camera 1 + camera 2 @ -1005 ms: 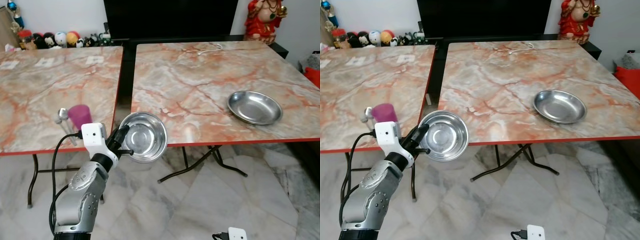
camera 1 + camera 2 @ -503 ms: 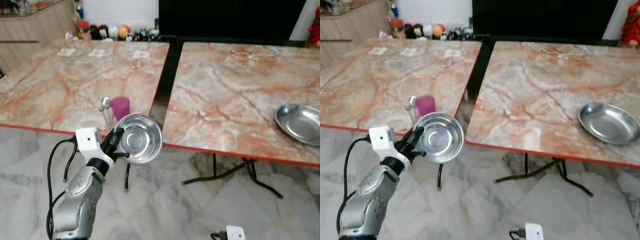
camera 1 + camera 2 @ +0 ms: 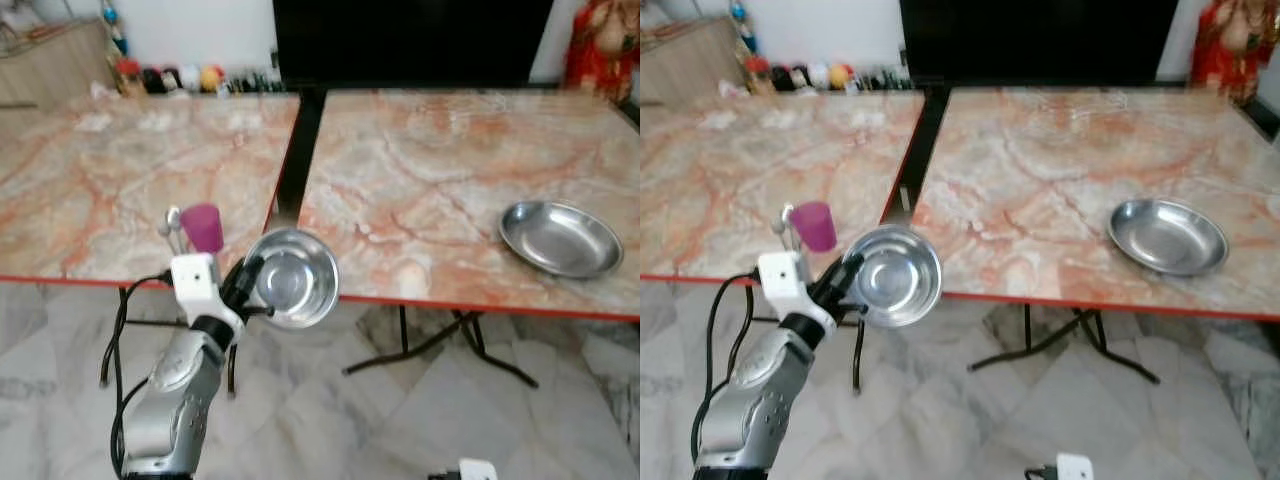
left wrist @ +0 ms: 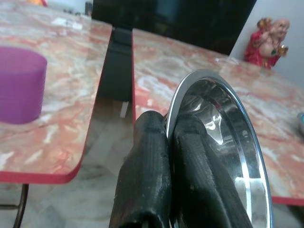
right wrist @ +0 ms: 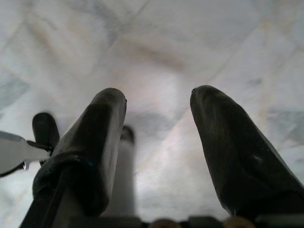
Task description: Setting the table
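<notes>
Round shiny steel bowl (image 3: 291,277) in left claw (image 3: 246,285)

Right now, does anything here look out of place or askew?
Yes. The left end effector pinches the bowl by its rim, tilted on edge off the table, over the floor. The plate lies flat; nothing is spilled.

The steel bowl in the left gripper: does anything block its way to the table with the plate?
Nothing visible does. The left gripper holds the steel bowl by its rim, in the air at the gap between the tables. The near part of the right table is bare; the steel plate lies far to the right. The purple cup stands on the other table.
</notes>
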`<state>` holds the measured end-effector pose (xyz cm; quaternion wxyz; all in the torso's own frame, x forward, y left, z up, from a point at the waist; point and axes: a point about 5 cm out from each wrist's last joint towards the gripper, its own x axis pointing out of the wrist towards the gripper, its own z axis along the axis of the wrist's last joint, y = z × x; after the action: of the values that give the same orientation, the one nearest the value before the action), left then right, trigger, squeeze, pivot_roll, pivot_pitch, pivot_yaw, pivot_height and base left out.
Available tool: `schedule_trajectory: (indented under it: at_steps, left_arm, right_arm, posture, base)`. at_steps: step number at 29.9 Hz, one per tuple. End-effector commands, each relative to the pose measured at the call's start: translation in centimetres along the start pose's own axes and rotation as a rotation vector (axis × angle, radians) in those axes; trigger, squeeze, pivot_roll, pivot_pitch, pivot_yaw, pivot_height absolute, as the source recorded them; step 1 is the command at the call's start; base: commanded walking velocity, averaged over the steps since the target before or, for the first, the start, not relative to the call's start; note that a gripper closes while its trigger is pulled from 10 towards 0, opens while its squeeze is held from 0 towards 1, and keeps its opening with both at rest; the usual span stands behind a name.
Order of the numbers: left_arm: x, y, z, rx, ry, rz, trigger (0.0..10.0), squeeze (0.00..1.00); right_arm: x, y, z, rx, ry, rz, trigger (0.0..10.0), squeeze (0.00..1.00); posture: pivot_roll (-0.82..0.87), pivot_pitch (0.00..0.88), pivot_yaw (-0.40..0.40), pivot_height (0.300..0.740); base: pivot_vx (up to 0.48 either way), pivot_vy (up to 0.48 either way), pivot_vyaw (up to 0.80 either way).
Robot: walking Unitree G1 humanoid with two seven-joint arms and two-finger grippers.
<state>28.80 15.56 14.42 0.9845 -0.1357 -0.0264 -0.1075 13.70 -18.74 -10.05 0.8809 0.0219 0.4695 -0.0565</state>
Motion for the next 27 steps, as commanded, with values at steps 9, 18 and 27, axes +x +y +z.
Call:
schedule_trajectory:
  at_steps: [9, 18, 27]
  left_arm:
    - [-0.08, 0.79, 0.54, 0.023, -0.026, 0.034, 10.0, 0.0]
    - [0.03, 0.84, 0.61, 0.037, -0.026, 0.028, 10.0, 0.0]
    - [0.24, 0.83, 0.7, 0.045, -0.028, 0.018, 10.0, 0.0]
  right_arm:
    - [0.08, 0.77, 0.19, 0.014, -0.007, 0.015, 10.0, 0.0]
    - [0.1, 0.78, 0.24, 0.027, -0.007, 0.009, 10.0, 0.0]
    - [0.13, 0.88, 0.3, 0.039, -0.009, 0.007, 10.0, 0.0]
  posture:
    - [0.05, 0.0, -0.014, 0.74]
    - [0.05, 0.0, -0.012, 0.74]
    - [0.05, 0.0, -0.005, 0.74]
  base:
    - [0.0, -0.342, 0.0]
    - [0.0, -0.347, 0.0]
    - [0.0, -0.348, 0.0]
